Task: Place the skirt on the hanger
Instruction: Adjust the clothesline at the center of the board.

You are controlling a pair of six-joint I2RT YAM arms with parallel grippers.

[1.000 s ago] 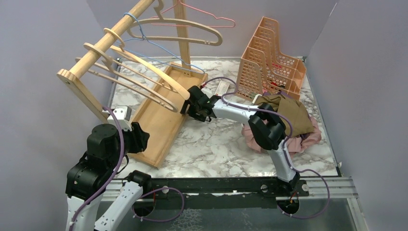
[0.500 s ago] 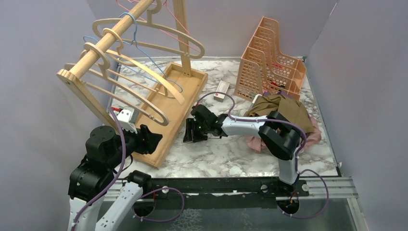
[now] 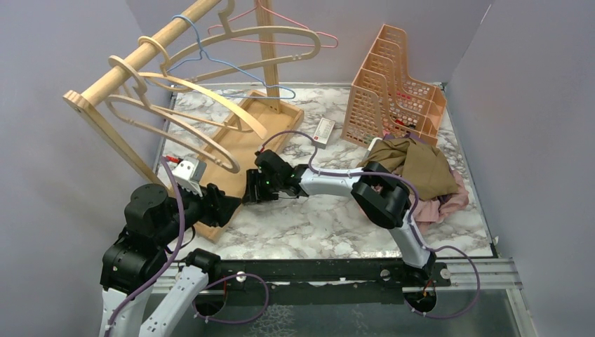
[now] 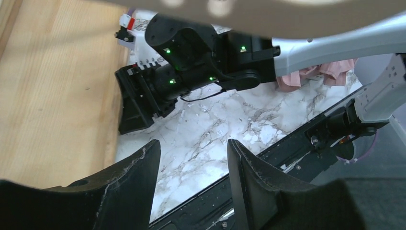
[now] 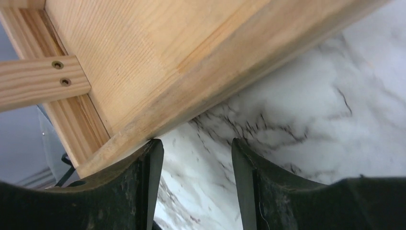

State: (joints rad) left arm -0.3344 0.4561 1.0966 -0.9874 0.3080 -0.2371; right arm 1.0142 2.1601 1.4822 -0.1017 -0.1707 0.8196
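Observation:
The skirt is somewhere in the cloth heap at the right, an olive-brown piece [image 3: 419, 167] over a pink one [image 3: 449, 201]; I cannot tell which is the skirt. Wooden hangers [image 3: 210, 105] and wire hangers [image 3: 231, 67] hang on the wooden rack's rail [image 3: 140, 56]. My right gripper [image 3: 251, 191] [image 5: 196, 158] is open and low beside the right edge of the rack's base [image 3: 235, 144] [image 5: 143, 72], one fingertip [image 5: 152, 153] against that edge. My left gripper [image 3: 228, 208] [image 4: 194, 153] is open and empty by the base's near corner, facing the right gripper [image 4: 139, 103].
A peach mesh file organiser [image 3: 393, 77] stands at the back right. A small white box [image 3: 324, 130] lies beside it. Grey walls close in both sides. The black table edge [image 4: 268, 158] runs just below the left gripper.
The right gripper has come low over the table to the base's near right edge. The left gripper has reached toward the base. The rack's near end has turned left on the table and its hangers have swung.

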